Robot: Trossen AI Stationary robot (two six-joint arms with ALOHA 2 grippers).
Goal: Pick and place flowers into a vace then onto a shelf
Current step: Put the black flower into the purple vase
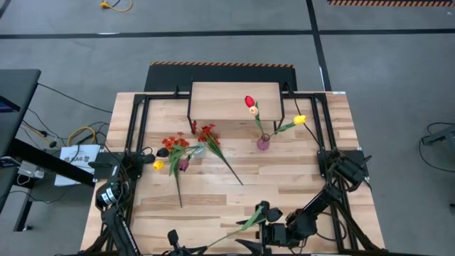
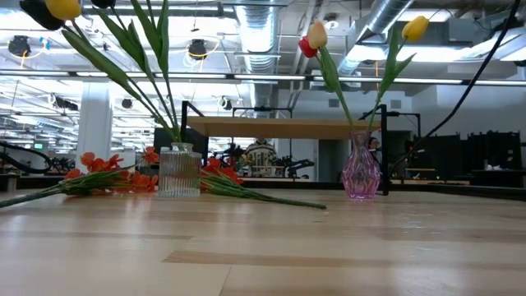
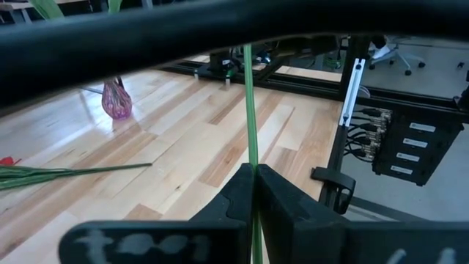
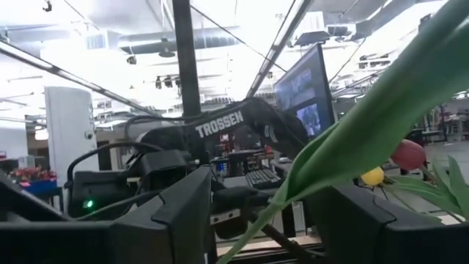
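My left gripper [image 1: 193, 249] [image 3: 254, 176], at the table's near edge, is shut on the green stem of a flower [image 1: 234, 227]. The stem runs toward my right gripper [image 1: 267, 212], whose open fingers [image 4: 183, 216] stand on either side of the flower's leaf [image 4: 352, 139]. I see no touch there. A pink vase [image 1: 263, 144] [image 2: 362, 174] in front of the shelf [image 1: 234, 99] [image 2: 279, 127] holds a red-and-cream tulip [image 1: 249, 102] and a yellow tulip [image 1: 299, 119]. A clear ribbed vase [image 2: 179, 171] holds a yellow and a dark tulip. Orange sprays [image 1: 206, 135] lie beside it. My left gripper pinches the flower's thin green stem [image 3: 254, 167] between its two fingertips. The stem runs on straight ahead of the fingers, past their free ends. The flower is lifted clear of the table [image 3: 183, 139] and stretches toward the right arm.
Black frame rails [image 1: 138, 128] run along both sides of the table and beside the shelf. Loose stems [image 1: 227, 167] [image 2: 271, 197] lie on the boards near the clear vase. Bare wood [image 1: 298, 178] lies between the pink vase and the right arm.
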